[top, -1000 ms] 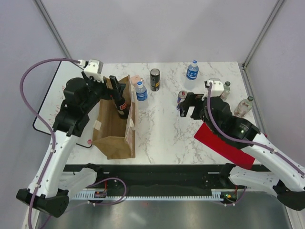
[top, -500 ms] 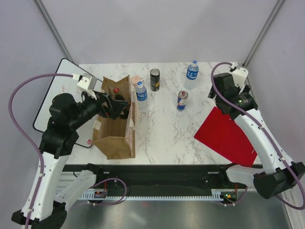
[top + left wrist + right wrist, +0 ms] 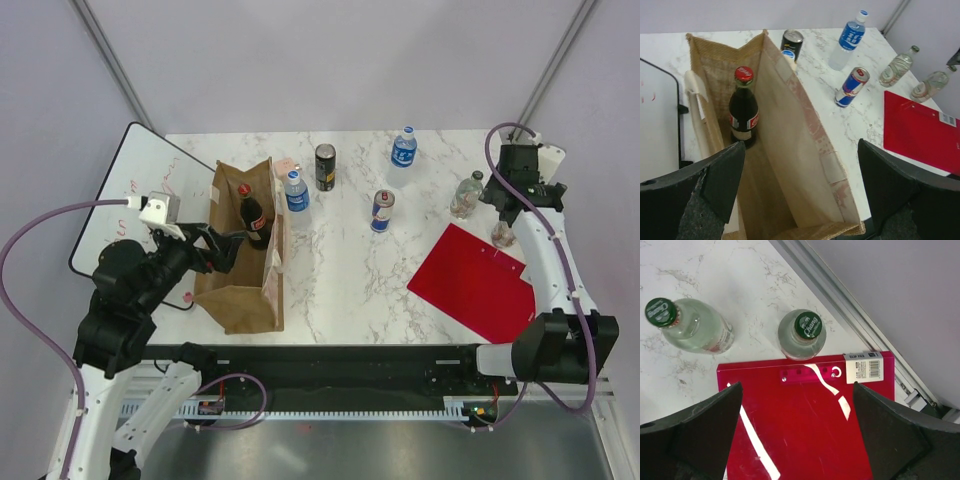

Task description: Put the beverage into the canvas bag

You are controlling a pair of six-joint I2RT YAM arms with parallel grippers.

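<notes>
Left gripper (image 3: 222, 252) stands with its jaws spread wide and empty. It has drawn back toward the near left corner of the marble tabletop (image 3: 340, 280), outside the mouth of the tan-brown upright canvas bag (image 3: 790, 130). A second ago it hung open by the dark glass cola bottle with the red cap (image 3: 743, 112) in that bag. The bottle now stands upright inside, at the bag's far end, with the gripper clear of it. By the look of it, this beverage is placed and the release is done.

Farther off, the right gripper (image 3: 796, 385) has swung from the middle of the tabletop to its right edge. It hangs wide open and empty above two clear glass bottles with green caps (image 3: 687, 327) and the far end of the flat red clip file (image 3: 805, 430), touching neither.
</notes>
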